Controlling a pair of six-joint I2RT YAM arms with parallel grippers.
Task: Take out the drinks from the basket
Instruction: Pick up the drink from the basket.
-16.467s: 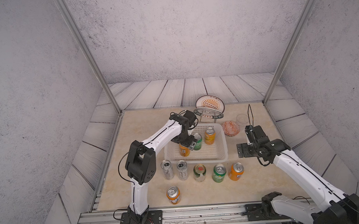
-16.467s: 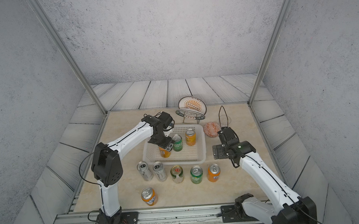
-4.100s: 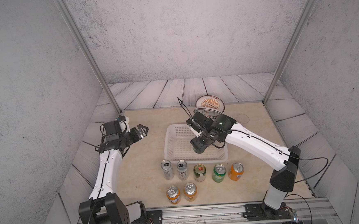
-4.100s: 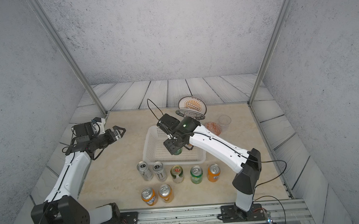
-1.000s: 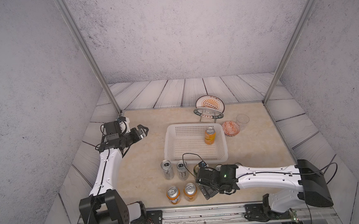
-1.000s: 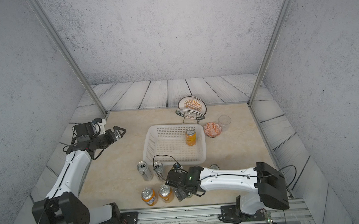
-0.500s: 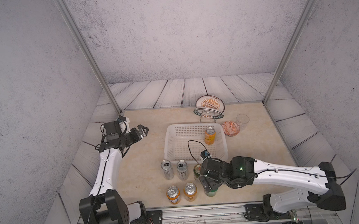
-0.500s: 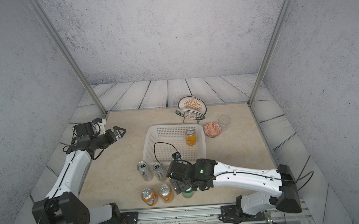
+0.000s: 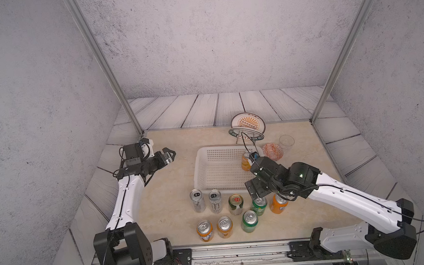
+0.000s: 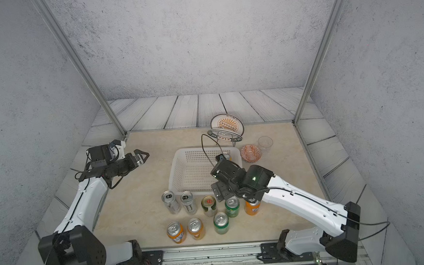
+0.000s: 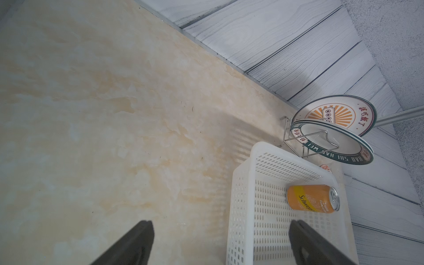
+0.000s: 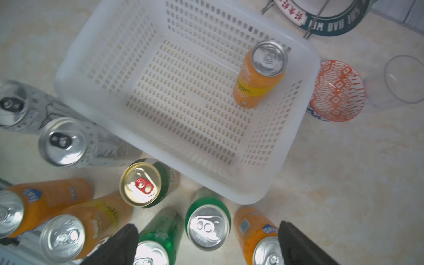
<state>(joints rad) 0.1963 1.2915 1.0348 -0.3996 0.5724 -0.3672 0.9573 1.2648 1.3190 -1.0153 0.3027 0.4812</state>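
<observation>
The right wrist view looked down into the white perforated basket (image 12: 183, 110), which held a single upright orange Schweppes can (image 12: 259, 75) near the wall facing the red-patterned bowl (image 12: 337, 91). That bowl and the glass cup (image 12: 406, 78) beside it appeared empty. Outside, on the desk (image 9: 169, 196) just in front of the basket's near wall, stood two slim silver cans (image 9: 215, 201), a gold-topped green can (image 9: 235, 203), two plain green cans (image 9: 249, 220) and three other orange cans (image 9: 204, 230). The right pincer (image 12: 206, 226) hung released and empty above that group. The left pincer (image 9: 171, 157) was likewise spread wide, holding nothing, over bare desk well to the basket's left. By that layout, the step in hand seemed to be the reach for the one drink left inside. It would call for passing over the near wall, straddling the can's body, clenching, and lifting straight up clear of the rim.
</observation>
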